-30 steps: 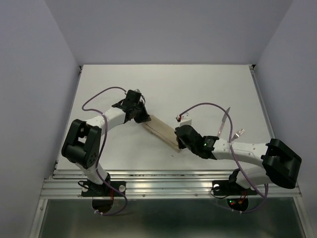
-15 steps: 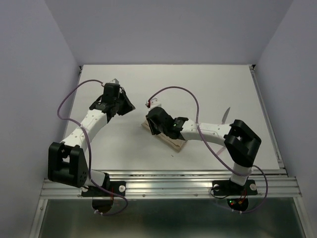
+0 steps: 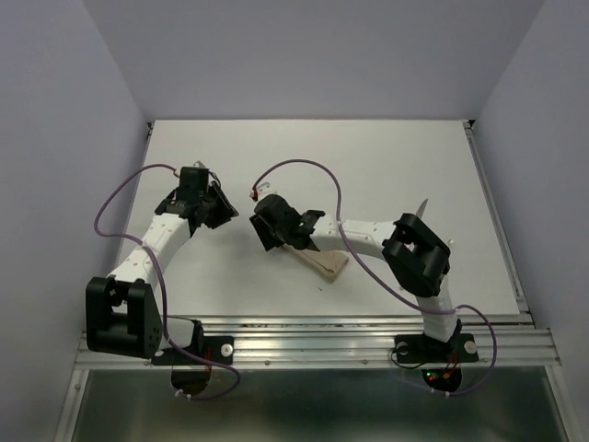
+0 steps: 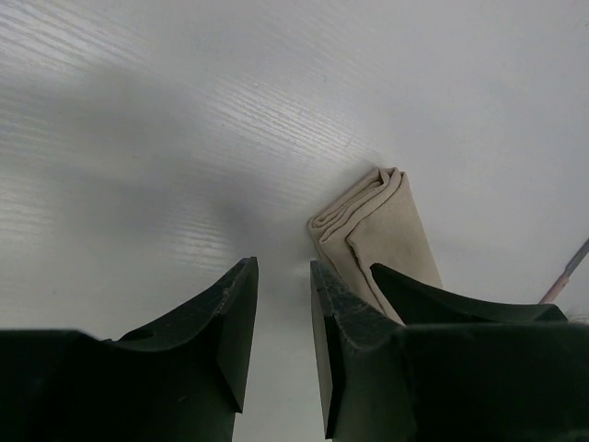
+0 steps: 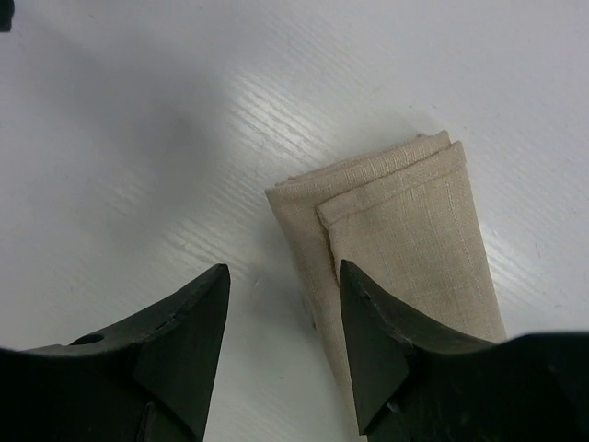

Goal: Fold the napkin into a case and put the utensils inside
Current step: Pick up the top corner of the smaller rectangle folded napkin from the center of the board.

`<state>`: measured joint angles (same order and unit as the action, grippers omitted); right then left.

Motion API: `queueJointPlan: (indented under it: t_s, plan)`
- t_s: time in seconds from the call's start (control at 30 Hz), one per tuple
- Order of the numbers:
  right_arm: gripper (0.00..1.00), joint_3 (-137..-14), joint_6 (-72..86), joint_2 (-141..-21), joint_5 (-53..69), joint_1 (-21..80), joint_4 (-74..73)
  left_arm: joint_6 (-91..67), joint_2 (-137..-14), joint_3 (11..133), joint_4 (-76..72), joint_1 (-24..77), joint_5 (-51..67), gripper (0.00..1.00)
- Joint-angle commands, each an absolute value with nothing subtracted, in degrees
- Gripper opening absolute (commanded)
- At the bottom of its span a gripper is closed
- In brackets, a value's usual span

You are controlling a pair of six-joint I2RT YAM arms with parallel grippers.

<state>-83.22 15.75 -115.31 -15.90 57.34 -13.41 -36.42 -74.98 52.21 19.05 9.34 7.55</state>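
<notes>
The napkin [image 3: 324,263] lies as a narrow folded beige case slanting across the table's middle. Its upper-left end is under my right gripper [image 3: 269,232]. In the right wrist view the layered end [image 5: 405,221] lies flat, and the right gripper [image 5: 283,281] is open, one finger [image 5: 373,331] over the cloth's edge and the other over bare table. My left gripper [image 3: 221,208] is to the left, apart from the cloth. In its wrist view the left gripper [image 4: 283,276] is open and empty, with the napkin's end [image 4: 377,216] just ahead. One utensil's tip [image 3: 421,210] shows at the right; the rest is behind the right arm.
The white table [image 3: 368,157] has a raised rim along its sides. Grey walls close in on the left, back and right. The right arm's elbow [image 3: 419,250] stands over the table's right part. Purple cables [image 3: 304,168] loop above both arms.
Both grippers have opened and let go of the napkin. The left one has pulled back to the left. The right one has moved from the napkin's lower-right end to its upper-left end.
</notes>
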Motion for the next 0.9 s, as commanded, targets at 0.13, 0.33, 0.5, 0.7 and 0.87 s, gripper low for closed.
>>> queueJointPlan:
  t_s: [0.13, 0.33, 0.5, 0.7, 0.87]
  plan:
    - [0.56, -89.5, 13.6, -119.5, -18.4, 57.2, -14.2, -35.2, -73.3, 50.6, 17.8, 9.0, 9.1, 0.41]
    - [0.53, -90.3, 15.0, -121.2, -21.7, 57.2, -14.2, -35.2, -73.6, 50.1, 16.9, 9.0, 10.1, 0.41]
    - [0.45, -90.1, 16.6, -121.2, -23.0, 57.2, -13.7, -35.2, -73.7, 49.9, 16.4, 9.0, 10.5, 0.41]
    - [0.41, -89.7, 18.2, -120.9, -24.2, 57.2, -12.7, -35.0, -73.7, 49.5, 16.2, 9.0, 10.8, 0.41]
    - [0.32, -89.6, 19.9, -121.1, -24.6, 57.2, -12.1, -34.9, -73.4, 49.1, 15.9, 9.0, 11.1, 0.41]
